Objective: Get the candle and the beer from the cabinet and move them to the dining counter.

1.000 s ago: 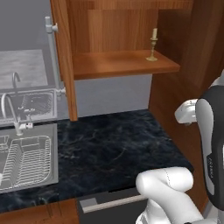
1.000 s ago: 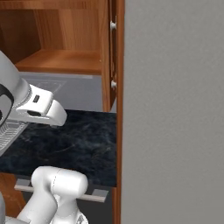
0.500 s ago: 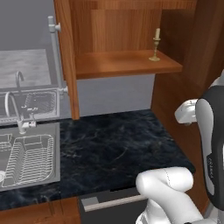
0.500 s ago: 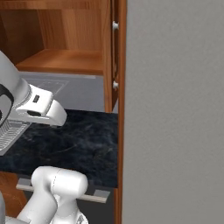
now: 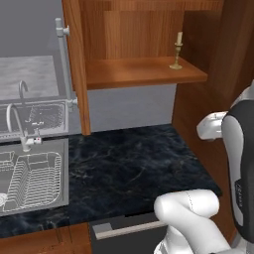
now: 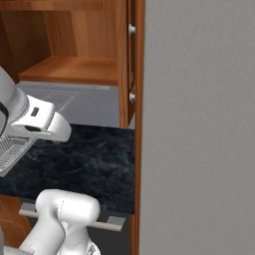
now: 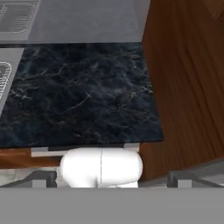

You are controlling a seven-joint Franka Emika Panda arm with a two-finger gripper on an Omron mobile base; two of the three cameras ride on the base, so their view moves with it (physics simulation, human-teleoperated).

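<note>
Right now I see the candle (image 5: 176, 51) standing upright on the open cabinet (image 5: 144, 73) shelf, toward its right end, well above the black counter (image 5: 129, 171). I judge it light, rigid and top-heavy, so I would pinch the brass holder's stem just above its flared base. My gripper (image 7: 109, 183) hangs well above the counter, jaws spread fully, holding nothing.

Candle (image 5: 176, 49) in cabinet (image 5: 144, 74); sink (image 5: 32, 173) lower left
</note>
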